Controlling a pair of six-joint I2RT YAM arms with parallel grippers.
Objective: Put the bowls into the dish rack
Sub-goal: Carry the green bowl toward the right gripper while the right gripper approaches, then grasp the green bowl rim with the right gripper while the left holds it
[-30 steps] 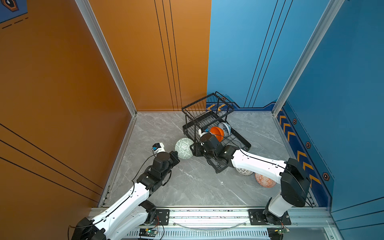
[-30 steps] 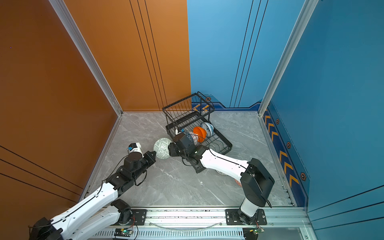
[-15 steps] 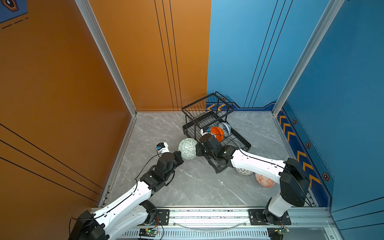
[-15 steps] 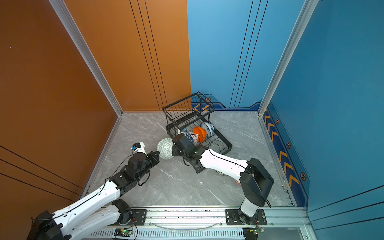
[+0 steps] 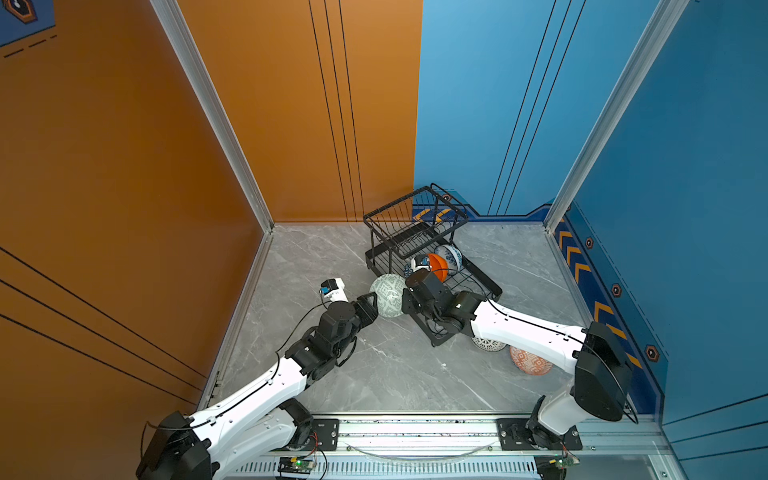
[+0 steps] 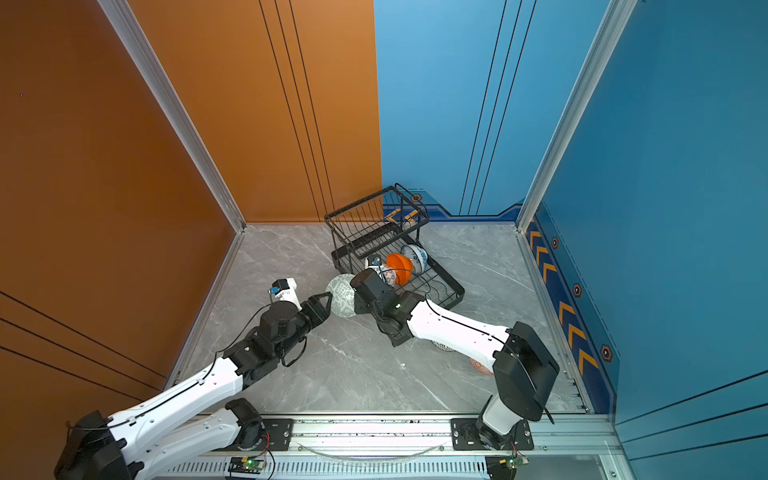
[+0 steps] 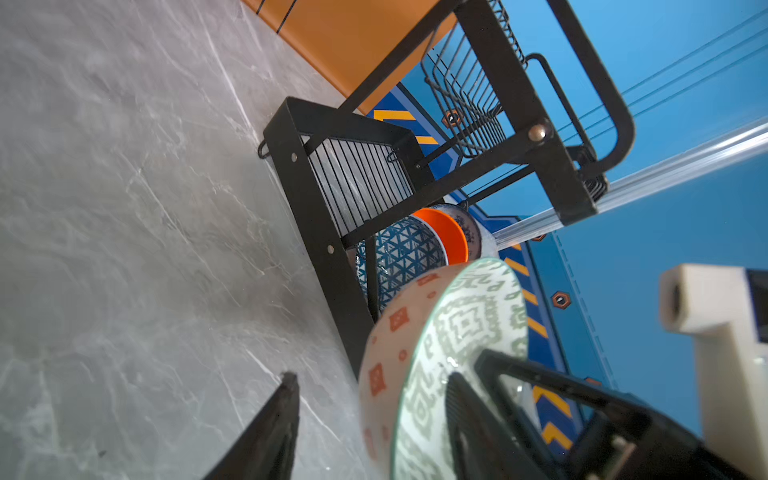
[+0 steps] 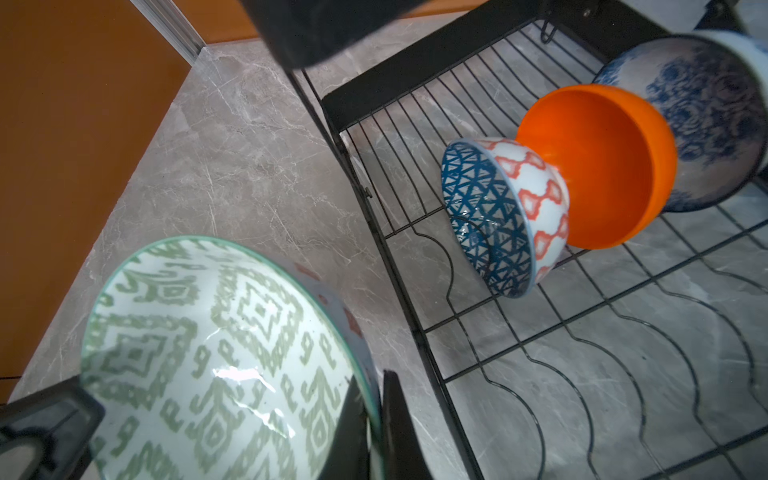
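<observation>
The green bowl [image 5: 387, 294] is being pinched at its rim by the right hand [image 8: 372, 419], which is clenched tight on it. The bowl is being held tilted, just outside the dish rack [image 7: 318, 216], beside the rack's low end wall. Whether it is touching the bench [image 5: 374, 374] cannot be told.

The left hand [image 7: 382, 370] is being held wide open around the same bowl's rim. One finger is lying over the inside and the other is standing clear of the outer wall, so nothing is being gripped by it.

Three bowls are being carried on edge in the rack's lower tier, in a touching row: blue bowl [image 8: 486, 216], orange bowl [image 8: 602, 166], flowered bowl [image 8: 706, 112]. The upper basket is being left bare.

A white bowl [image 5: 488, 344] and a red bowl [image 5: 530, 361] are lying on the bench, partly hidden by the right arm [image 5: 523, 332].
</observation>
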